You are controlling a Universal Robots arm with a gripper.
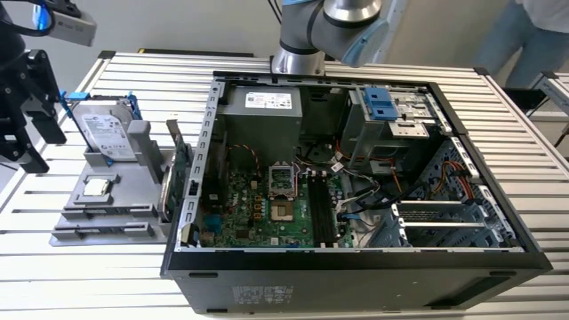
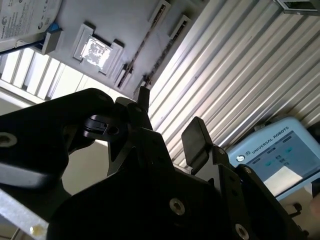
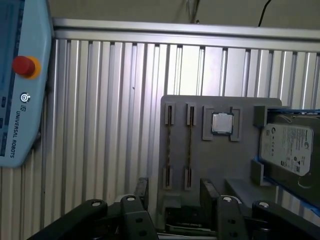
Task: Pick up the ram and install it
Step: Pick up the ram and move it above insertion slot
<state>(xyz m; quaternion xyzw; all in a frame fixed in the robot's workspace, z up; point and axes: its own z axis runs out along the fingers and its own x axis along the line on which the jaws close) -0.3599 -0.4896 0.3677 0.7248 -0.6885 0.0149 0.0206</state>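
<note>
While pincer [image 3: 174, 184] gapes wide, nothing held, near grey tray [image 3: 220, 106], white-labelled hard drive [image 3: 287, 147] on it

The robot arm [image 1: 324, 20] stands upright at the exterior view's top, silver and blue. In the first wrist view its black gripper [image 3: 175, 192] points downward, fingers [image 3: 210, 191] spread apart.

Open computer case [image 1: 356, 280] on slatted surface [image 1: 80, 293]; beside it, grey fixture [image 1: 133, 193] carrying hard drive [image 1: 105, 130] and processor chip [image 1: 96, 187].
</note>
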